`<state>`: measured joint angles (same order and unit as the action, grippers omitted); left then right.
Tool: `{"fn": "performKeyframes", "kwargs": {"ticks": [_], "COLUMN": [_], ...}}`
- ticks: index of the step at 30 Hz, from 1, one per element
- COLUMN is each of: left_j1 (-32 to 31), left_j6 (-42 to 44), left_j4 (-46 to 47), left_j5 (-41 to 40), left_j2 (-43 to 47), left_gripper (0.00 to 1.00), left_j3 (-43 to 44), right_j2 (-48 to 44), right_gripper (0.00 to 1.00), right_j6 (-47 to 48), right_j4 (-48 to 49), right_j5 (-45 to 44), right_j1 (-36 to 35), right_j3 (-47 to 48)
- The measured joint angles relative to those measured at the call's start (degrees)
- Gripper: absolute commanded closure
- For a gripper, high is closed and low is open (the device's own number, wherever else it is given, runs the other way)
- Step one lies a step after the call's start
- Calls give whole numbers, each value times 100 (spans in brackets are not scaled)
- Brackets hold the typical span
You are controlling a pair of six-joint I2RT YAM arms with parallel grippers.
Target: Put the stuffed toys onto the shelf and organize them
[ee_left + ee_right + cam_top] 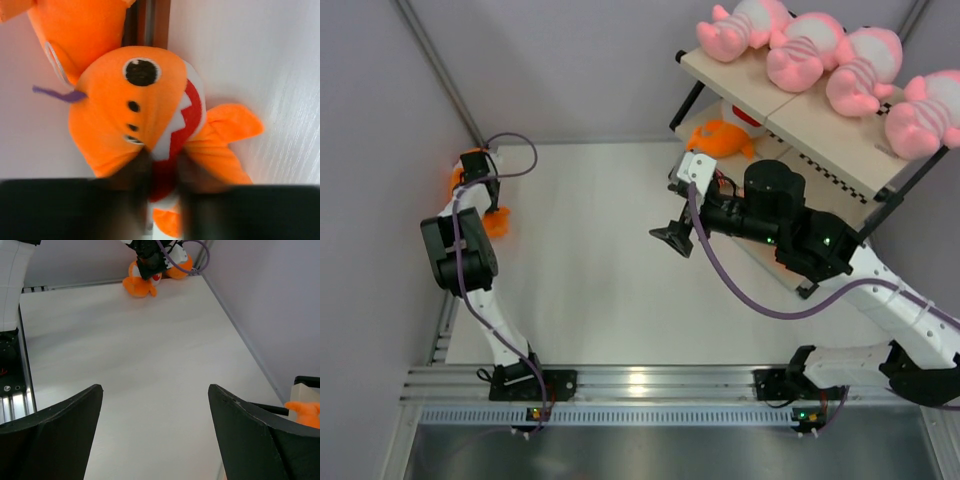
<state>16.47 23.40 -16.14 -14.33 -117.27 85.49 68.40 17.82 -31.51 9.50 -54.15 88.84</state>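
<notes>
Orange toothy plush lies on worktop, upper left of overhead frame. Second orange plush just beside it.

Left pincer: blurred fingers straddle the mouth seam with narrow gap. Cannot tell if clamped.

Right pincer: spread wide, empty, hovering mid-worktop.

Shelf at upper right. Four pink plush figures sit in row on top board, third orange plush on tier below.

Handling, judged: light, soft, squashy, not fragile. Fins floppy, so pinch the bulk of head or body.
</notes>
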Motion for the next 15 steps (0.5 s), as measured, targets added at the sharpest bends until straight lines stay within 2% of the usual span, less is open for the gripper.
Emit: {"fn": "performKeyframes", "kwargs": {"ticks": [3, 6, 11, 15], "left_j1": [133, 214, 208, -378], "left_j6": [-90, -256, -575, -619], "left_j4": [-57, -20, -645, -1419], "left_j5": [367, 852, 1932, 2868], "left_j2": [55, 455, 1897, 3180], "left_gripper": [100, 100, 100, 100], "left_j3": [-13, -437, -1591, -2083], "right_j2": [-92, -129, -181, -31], "right_gripper": [13, 12, 13, 15], "right_j6": [-98, -256, -708, -1429], "right_j4": [101, 278, 929, 1687], "right_j5": [-4, -20, -26, -98], "right_j1": [-7, -7, -7, -9], "right_j3": [-271, -557, -1335, -1963]}}
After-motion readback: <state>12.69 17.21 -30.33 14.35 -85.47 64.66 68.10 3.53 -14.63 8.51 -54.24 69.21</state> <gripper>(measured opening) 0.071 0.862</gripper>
